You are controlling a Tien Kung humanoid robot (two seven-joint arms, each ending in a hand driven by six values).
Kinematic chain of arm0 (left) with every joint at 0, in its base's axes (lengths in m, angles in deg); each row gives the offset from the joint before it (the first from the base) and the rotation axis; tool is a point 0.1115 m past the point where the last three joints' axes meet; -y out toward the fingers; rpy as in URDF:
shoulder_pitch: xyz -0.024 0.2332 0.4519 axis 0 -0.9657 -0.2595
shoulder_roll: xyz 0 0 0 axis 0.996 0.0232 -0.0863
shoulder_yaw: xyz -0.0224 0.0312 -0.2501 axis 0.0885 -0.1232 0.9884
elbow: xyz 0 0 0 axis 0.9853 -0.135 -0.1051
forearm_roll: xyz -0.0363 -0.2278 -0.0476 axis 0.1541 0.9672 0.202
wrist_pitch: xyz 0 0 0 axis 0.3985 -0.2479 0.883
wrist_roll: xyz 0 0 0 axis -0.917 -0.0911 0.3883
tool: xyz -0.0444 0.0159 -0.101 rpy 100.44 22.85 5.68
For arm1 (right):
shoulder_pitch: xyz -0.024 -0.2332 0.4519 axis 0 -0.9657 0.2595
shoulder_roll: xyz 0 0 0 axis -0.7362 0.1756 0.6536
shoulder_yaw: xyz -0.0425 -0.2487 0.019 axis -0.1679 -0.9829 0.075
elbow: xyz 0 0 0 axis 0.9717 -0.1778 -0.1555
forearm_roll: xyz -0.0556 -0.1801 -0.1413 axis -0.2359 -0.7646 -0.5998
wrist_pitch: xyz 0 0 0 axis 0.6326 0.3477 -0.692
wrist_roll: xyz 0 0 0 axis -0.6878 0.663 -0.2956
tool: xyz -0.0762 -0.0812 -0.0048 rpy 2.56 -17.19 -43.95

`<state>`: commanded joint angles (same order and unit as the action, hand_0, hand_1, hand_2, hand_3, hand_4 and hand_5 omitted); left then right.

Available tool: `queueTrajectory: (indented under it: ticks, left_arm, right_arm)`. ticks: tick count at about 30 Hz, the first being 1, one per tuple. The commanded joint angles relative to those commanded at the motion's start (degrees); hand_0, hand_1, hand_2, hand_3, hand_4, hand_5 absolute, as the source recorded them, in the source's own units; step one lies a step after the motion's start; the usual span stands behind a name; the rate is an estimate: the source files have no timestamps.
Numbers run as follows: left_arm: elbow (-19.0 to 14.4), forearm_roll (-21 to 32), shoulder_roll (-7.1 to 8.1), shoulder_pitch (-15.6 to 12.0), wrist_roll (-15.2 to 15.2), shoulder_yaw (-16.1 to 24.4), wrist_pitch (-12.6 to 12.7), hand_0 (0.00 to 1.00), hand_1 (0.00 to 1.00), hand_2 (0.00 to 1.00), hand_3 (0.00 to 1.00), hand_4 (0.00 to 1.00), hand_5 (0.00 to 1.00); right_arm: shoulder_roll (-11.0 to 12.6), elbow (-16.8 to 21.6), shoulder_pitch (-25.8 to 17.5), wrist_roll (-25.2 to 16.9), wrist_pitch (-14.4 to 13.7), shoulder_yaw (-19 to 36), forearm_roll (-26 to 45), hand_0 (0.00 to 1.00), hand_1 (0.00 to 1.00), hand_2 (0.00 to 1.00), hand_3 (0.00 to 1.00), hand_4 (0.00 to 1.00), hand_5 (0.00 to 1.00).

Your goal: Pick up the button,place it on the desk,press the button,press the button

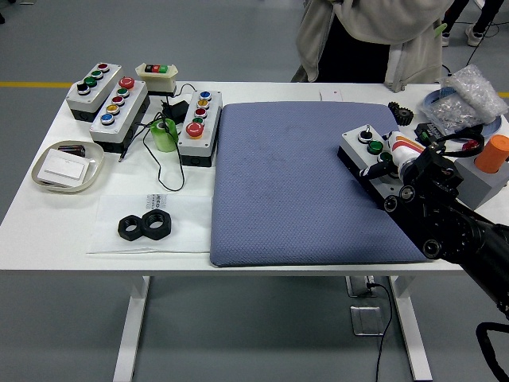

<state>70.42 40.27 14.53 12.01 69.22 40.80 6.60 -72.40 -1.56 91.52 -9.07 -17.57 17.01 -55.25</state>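
i count five button boxes: four at ten o'clock (97,86) (119,111) (155,74) (199,125), one at three o'clock (367,153). i count two black nuts (145,226) at eight o'clock, one blue mat (302,179), one tray (67,169) at nine o'clock.

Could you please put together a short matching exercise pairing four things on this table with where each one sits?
Things:
1. button box under the right hand
2. two black nuts
3. green tape roll
4. orange cap

Places:
A. far right edge of the table
B. right part of the blue mat
C. white sheet near the front left
D. between the left button boxes

Pairs: 1-B, 2-C, 3-D, 4-A
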Motion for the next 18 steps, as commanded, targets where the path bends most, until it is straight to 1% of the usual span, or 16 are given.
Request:
queueTrajectory:
  ticks: [4, 5, 9, 10, 11, 12, 15, 16, 17, 18]
  left_arm:
    - [0.02, 0.18, -0.01, 0.01, 0.07, -0.1, 0.03, 0.708, 0.704, 0.81, 0.83, 0.755, 0.998]
    - [0.02, 0.22, -0.01, 0.01, 0.09, -0.13, 0.04, 0.707, 0.705, 0.81, 0.83, 0.756, 0.998]
    - [0.04, 0.48, 0.0, 0.04, 0.2, -0.29, 0.06, 0.707, 0.705, 0.81, 0.83, 0.756, 0.998]
    - [0.05, 0.58, 0.01, 0.07, 0.25, -0.33, 0.07, 0.707, 0.705, 0.81, 0.83, 0.756, 0.998]
    - [0.05, 0.61, 0.01, 0.08, 0.27, -0.35, 0.07, 0.708, 0.704, 0.81, 0.829, 0.756, 0.998]
    - [0.07, 0.62, 0.01, 0.1, 0.27, -0.32, 0.08, 0.708, 0.704, 0.81, 0.829, 0.756, 0.998]
    - [0.09, 0.83, 0.08, 0.2, 0.35, -0.46, 0.09, 0.708, 0.704, 0.81, 0.829, 0.756, 0.998]
    - [0.09, 0.85, 0.08, 0.22, 0.36, -0.47, 0.1, 0.708, 0.704, 0.81, 0.829, 0.756, 0.998]
    - [0.11, 0.81, 0.09, 0.25, 0.37, -0.41, 0.1, 0.705, 0.702, 0.81, 0.829, 0.756, 0.998]
    - [0.13, 0.86, 0.1, 0.3, 0.39, -0.42, 0.12, 0.705, 0.702, 0.81, 0.829, 0.756, 0.998]
  right_arm:
    - [0.48, 0.98, -0.23, 0.03, -0.94, -1.12, -1.46, 0.808, 0.563, 0.557, 0.747, 0.951, 0.199]
    - [0.63, 1.21, -0.27, 0.09, -1.3, -1.41, -1.98, 0.681, 0.504, 0.521, 0.703, 0.911, 0.177]
    - [1.64, 2.6, -0.44, -0.16, -2.72, -2.69, -2.95, 0.681, 0.504, 0.521, 0.703, 0.911, 0.177]
    - [2.32, 3.41, -0.42, -0.73, -3.06, -3.7, -2.52, 0.681, 0.504, 0.521, 0.703, 0.911, 0.177]
    - [2.57, 3.71, -0.41, -0.95, -3.18, -4.11, -2.35, 0.671, 0.496, 0.502, 0.671, 0.85, 0.153]
    - [3.28, 4.48, -0.29, -1.67, -3.47, -5.4, -1.39, 0.671, 0.496, 0.502, 0.671, 0.85, 0.153]
    - [5.26, 6.36, 0.26, -3.53, -3.21, -9.42, 0.85, 0.671, 0.496, 0.502, 0.671, 0.85, 0.153]
    - [5.47, 6.54, 0.32, -3.73, -3.16, -10.05, 1.12, 0.671, 0.496, 0.502, 0.671, 0.85, 0.153]
    - [5.96, 6.91, 0.47, -4.44, -2.72, -11.05, 1.89, 0.696, 0.498, 0.496, 0.658, 0.817, 0.139]
    - [6.72, 7.61, 0.62, -5.64, -2.26, -12.63, 3.17, 0.696, 0.498, 0.496, 0.658, 0.817, 0.139]
